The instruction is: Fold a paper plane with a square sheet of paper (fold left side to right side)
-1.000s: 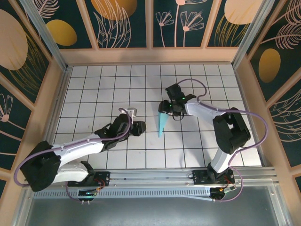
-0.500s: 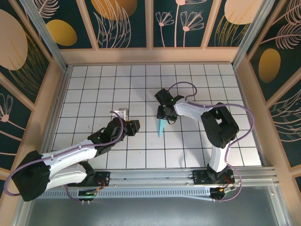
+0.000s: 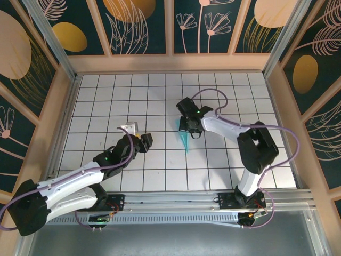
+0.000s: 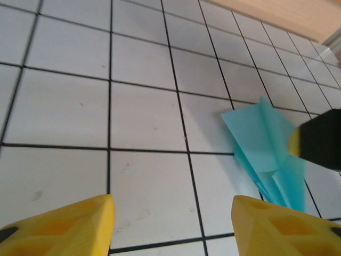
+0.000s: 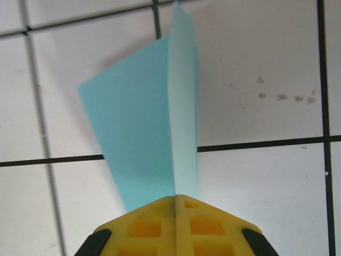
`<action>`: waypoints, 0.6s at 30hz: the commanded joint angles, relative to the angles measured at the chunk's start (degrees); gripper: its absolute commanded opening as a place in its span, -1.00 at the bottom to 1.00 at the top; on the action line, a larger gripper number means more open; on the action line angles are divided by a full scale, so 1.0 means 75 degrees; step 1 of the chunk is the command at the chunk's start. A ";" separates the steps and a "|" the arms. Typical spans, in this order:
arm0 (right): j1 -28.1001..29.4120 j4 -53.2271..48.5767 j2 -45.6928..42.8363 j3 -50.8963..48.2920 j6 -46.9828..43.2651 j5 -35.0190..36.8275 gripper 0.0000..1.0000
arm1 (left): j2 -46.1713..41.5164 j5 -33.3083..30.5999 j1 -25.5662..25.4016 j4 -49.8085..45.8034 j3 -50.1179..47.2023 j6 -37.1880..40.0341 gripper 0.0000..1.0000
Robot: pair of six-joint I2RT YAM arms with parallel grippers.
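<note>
right wrist view looks down on the paper plane (image 5: pixel 141 128): thin, matte, light teal-blue paper folded into a narrow wedge. one flap spreads broad and flat to the left, and a paler strip stands on edge along the centre crease. the right gripper (image 5: pixel 176 198) is clamped on that upright fold, its two yellow fingers pressed together with the paper pinched in the seam between them.

top external view puts the plane near the middle of the white grid table (image 3: pixel 106 96), just right of centre. its slim tip points toward the near edge and its far part sits beneath the right gripper.

left wrist view shows it as a creased teal fan on the tiles, off to the right. the left gripper (image 4: pixel 171 218) is released, its yellow fingers spread wide with bare tile between them. it is apart from the plane and holds nothing.
</note>
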 commanded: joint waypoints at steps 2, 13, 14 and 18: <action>-0.0157 0.1509 -0.1203 -0.0825 -0.0195 -0.0825 -1.00 | -0.0606 -0.1159 -0.0018 -0.0337 0.0288 0.0210 0.37; -0.0642 0.6122 -0.1004 -0.2775 0.0594 -0.4691 -1.00 | -0.1147 -0.1204 0.0158 -0.0102 0.0053 -0.0433 0.48; -0.0622 0.6440 -0.0801 -0.2866 0.0719 -0.4761 -1.00 | -0.1127 -0.1156 0.0177 -0.0113 0.0038 -0.0488 0.48; -0.0586 0.7293 -0.0051 -0.3065 0.1088 -0.4894 -1.00 | -0.1090 -0.1023 0.0237 -0.0143 0.0039 -0.0582 0.48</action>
